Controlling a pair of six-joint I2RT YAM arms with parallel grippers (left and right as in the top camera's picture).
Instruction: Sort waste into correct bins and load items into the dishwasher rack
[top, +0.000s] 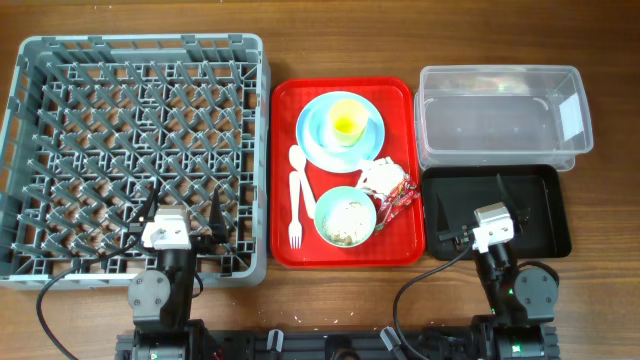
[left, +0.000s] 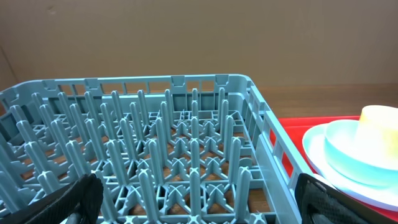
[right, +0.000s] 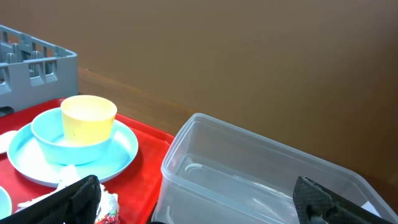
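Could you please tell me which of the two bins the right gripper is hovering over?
The black tray, the bin nearer the robot: the right gripper hangs over its left part. The clear tub lies beyond it.

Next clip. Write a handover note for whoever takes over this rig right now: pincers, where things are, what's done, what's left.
Left pincer: open, holding nothing, over the near side of the dishwasher rack.
Right pincer: open, holding nothing, over the black tray.
On the red tray: plate with the yellow cup on it, fork and spoon, bowl with food scraps, wrapper beside it.
Done: nothing sorted or loaded.
Left: waste into the clear tub and black tray; dishes and cutlery into the rack.
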